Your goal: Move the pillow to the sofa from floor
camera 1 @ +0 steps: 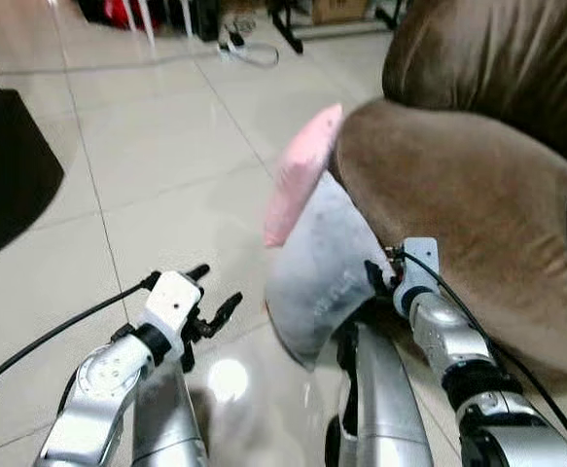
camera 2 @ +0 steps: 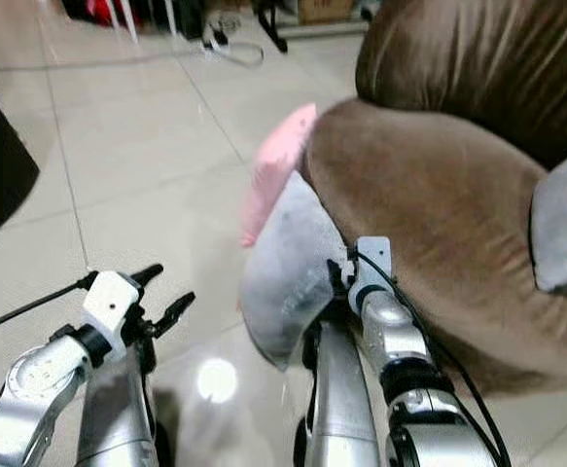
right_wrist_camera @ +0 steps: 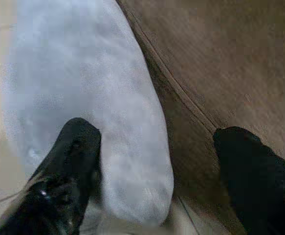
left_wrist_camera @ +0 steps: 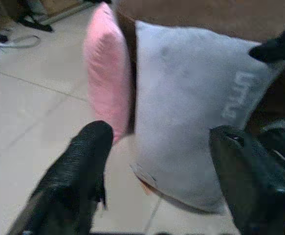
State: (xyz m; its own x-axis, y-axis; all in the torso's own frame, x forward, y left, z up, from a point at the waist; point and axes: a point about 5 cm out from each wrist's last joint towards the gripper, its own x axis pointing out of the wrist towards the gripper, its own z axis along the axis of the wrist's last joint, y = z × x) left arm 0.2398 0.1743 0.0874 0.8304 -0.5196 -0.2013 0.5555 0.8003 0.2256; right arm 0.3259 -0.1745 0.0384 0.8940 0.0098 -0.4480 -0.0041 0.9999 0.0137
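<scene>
The grey pillow [camera 1: 320, 263] stands on edge on the tiled floor [camera 1: 166, 175], leaning against the near front of the brown sofa [camera 1: 458, 195], with a pink pillow [camera 1: 301, 175] leaning just behind it on the far side. The right gripper [right_wrist_camera: 152, 166] is at the pillow's near edge — jaws spread wide, one finger against the grey cloth, the other over the sofa, gripping nothing. The left gripper [camera 1: 210, 297] hovers to the left above the floor — jaws open and empty.
</scene>
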